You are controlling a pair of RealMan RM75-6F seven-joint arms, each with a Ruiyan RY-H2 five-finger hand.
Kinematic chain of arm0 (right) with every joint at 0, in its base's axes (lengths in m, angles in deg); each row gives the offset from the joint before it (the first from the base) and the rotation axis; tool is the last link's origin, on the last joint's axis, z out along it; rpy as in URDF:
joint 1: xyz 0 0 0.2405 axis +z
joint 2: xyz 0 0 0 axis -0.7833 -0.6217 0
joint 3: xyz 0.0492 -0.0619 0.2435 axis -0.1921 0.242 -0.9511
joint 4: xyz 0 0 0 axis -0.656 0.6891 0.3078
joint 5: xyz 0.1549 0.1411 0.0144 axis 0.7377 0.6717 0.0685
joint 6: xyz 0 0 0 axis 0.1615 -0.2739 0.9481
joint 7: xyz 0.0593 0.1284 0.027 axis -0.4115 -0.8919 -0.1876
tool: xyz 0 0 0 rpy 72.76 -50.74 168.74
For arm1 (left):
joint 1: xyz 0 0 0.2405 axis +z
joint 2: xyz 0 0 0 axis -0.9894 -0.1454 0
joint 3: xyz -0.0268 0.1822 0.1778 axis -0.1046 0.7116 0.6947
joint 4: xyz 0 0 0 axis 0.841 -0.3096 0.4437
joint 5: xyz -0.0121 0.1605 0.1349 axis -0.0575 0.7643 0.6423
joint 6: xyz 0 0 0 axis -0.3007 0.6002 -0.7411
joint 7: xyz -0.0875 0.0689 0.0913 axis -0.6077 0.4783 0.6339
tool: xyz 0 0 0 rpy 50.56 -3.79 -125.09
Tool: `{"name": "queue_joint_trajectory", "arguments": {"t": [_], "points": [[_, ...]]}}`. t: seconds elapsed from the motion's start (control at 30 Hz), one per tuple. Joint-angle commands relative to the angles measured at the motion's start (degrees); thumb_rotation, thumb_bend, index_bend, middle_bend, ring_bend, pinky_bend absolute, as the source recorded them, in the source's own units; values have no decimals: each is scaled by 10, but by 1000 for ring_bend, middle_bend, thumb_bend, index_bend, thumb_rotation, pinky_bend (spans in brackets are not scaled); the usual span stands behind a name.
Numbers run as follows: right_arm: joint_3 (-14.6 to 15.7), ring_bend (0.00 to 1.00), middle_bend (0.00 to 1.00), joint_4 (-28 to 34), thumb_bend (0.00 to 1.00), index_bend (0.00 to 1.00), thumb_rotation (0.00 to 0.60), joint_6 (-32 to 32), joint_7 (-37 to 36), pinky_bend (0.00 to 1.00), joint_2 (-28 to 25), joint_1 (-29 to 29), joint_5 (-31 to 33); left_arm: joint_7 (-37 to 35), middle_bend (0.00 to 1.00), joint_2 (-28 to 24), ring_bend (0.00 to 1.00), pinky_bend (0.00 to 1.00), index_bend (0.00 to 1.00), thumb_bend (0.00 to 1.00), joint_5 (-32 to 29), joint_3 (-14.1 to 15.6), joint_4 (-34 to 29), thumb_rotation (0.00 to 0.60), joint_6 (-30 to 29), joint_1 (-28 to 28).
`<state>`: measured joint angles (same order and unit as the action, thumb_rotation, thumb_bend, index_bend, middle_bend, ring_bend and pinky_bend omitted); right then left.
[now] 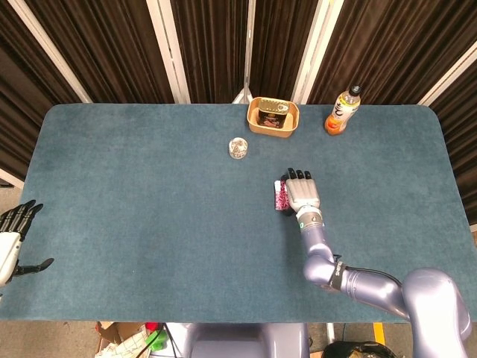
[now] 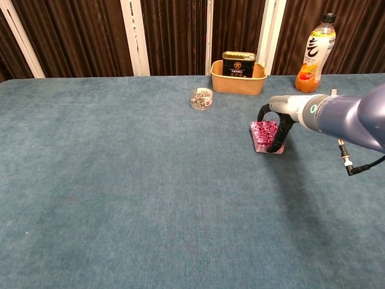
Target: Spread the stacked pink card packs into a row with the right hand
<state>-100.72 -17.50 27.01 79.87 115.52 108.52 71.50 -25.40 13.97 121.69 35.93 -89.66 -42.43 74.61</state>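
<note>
The right hand (image 1: 303, 194) (image 2: 278, 122) lies palm down over the pink packs (image 1: 281, 196) (image 2: 264, 135) near the middle of the blue-green table (image 1: 149, 209) (image 2: 120, 180), a little right of centre. In the chest view its dark finger and thumb reach around the far and near edges of the stack; whether they grip the packs or only press on them cannot be told. The packs sit together in one pile, flat on the cloth. At the table's left edge, well apart from the packs, the left hand (image 1: 10, 237) hangs with fingers spread and nothing in it. Beyond the stack, toward the curtain, stand a tan bowl (image 1: 273, 117) (image 2: 238, 78) with a dark tin (image 1: 273, 115) (image 2: 239, 64) in it, an orange drink bottle (image 1: 342, 111) (image 2: 315, 53) to its right, and a small clear jar (image 1: 238, 148) (image 2: 201, 98) to its left.
</note>
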Motion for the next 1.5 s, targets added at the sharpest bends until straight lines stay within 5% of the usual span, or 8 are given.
{"name": "queue_joint_trajectory", "arguments": {"t": [0.03, 0.27, 0.47, 0.6, 1.1, 1.5], "points": [[1, 0, 12, -7, 243, 192, 600, -4, -3, 0, 3, 1, 4, 0, 0, 0, 0, 0, 0, 37, 0, 0, 0, 600, 0, 0], [2, 0, 14, -13, 243, 206, 600, -9, -10, 0, 5, 0, 4, -2, 0, -1, 0, 0, 0, 37, -1, 1, -1, 600, 3, -1], [3, 0, 118, -17, 269, 511, 600, -15, -20, 0, 8, -2, 0, -4, 0, -1, 0, 0, 0, 37, -2, 1, -2, 600, 4, -1], [0, 0, 156, -15, 331, 590, 600, -14, -34, 0, 7, -5, -15, -7, 0, -2, 0, 0, 0, 37, -3, 1, -2, 600, 5, -1], [15, 0, 170, 94, 331, 623, 600, 17, -77, 0, -88, -54, -61, -4, 0, -1, 0, 0, 0, 37, -6, 1, -4, 600, 7, -1], [44, 0, 170, 91, 331, 608, 600, 3, -115, 0, -109, -91, -75, 5, 0, 1, 0, 0, 0, 37, -7, 2, -10, 600, 7, -1]]}}
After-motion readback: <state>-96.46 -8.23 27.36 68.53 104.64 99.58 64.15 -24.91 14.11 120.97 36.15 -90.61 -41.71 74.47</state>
